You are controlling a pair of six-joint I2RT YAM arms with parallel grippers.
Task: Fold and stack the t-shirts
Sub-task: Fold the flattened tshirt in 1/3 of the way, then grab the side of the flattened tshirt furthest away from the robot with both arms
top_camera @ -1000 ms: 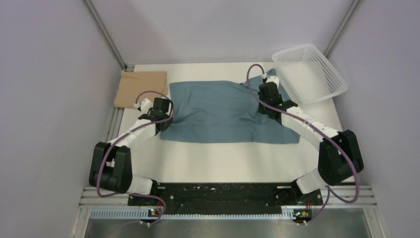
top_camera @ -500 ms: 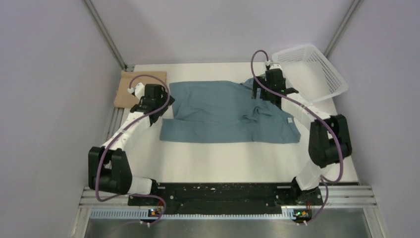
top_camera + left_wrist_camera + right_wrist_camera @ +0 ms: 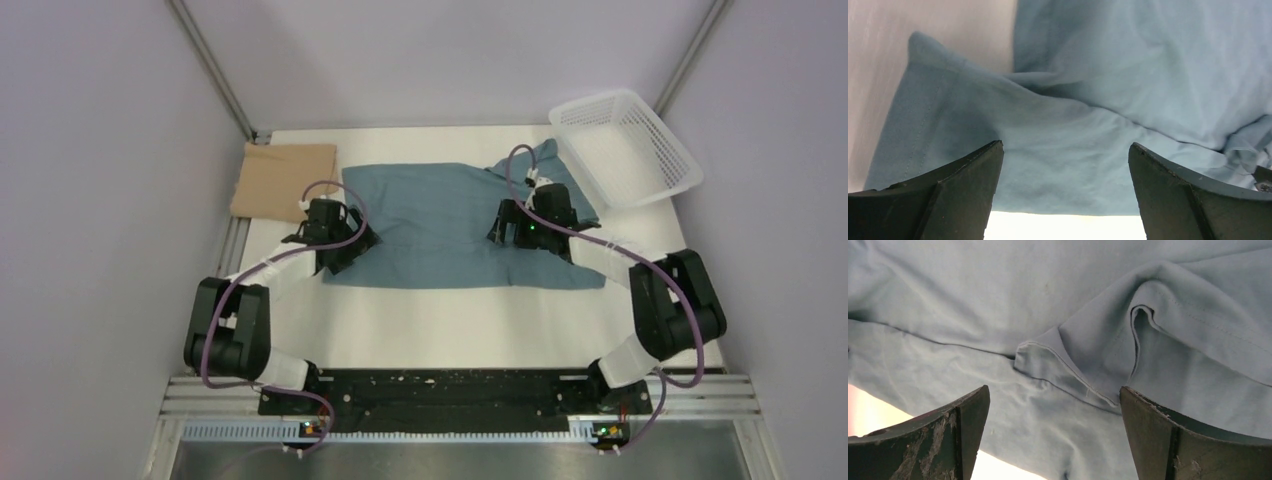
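The teal-blue t-shirt [image 3: 450, 225] lies folded over across the middle of the table, wrinkled at its right end. A tan t-shirt [image 3: 282, 177] lies folded at the back left. My left gripper [image 3: 345, 250] hovers over the blue shirt's near left corner, open, with cloth [image 3: 1063, 150] under the gap and nothing between the fingers [image 3: 963, 185]. My right gripper [image 3: 505, 235] hangs above the shirt's right part, open over a folded sleeve hem [image 3: 1063, 370]; its fingers [image 3: 1158, 430] hold nothing.
A white mesh basket [image 3: 622, 145] stands tilted at the back right corner. Bare white table [image 3: 450, 320] lies between the shirt's near edge and the arm bases. Purple walls close in left and right.
Both grippers opened and let go of the blue shirt. They reached toward the back, then drew back toward the near edge; the shirt's near side now lies folded over.
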